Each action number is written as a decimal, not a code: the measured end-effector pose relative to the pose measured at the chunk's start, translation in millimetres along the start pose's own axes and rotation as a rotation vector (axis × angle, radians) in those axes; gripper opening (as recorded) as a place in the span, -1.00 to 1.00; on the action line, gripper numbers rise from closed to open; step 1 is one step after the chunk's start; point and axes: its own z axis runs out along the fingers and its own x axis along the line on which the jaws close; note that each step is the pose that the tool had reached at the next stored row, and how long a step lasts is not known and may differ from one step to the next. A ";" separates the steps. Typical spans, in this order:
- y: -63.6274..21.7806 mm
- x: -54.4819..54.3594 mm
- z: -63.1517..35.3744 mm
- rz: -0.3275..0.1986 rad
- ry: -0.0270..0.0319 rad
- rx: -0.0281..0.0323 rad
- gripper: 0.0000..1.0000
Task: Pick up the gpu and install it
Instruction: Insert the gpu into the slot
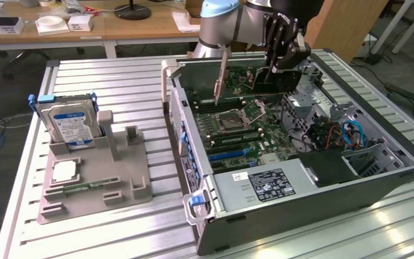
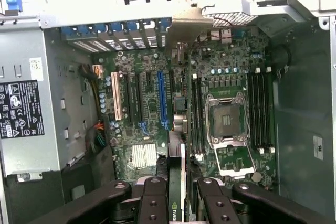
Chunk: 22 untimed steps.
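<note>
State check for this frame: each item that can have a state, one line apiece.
gpu: held on edge above the motherboard, not seated.
gripper: shut on the gpu.
computer case: side open.
CPU socket: empty.
hard drive: upright in the grey holder.

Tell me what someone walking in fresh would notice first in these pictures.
First, the open computer case lying on its side on the metal table, its green motherboard exposed. Above the board, near the case's far end, the gripper holds the gpu on edge, jaws closed on it. On the exterior view's left, a grey holder carries an upright hard drive with a blue label.
</note>
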 end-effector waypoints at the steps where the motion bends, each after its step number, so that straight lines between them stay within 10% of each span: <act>1: 0.0 0.1 0.1 -0.008 0.0004 0.0000 -0.47; 22: -0.2 2.3 16.1 -0.111 0.0000 0.0020 -0.47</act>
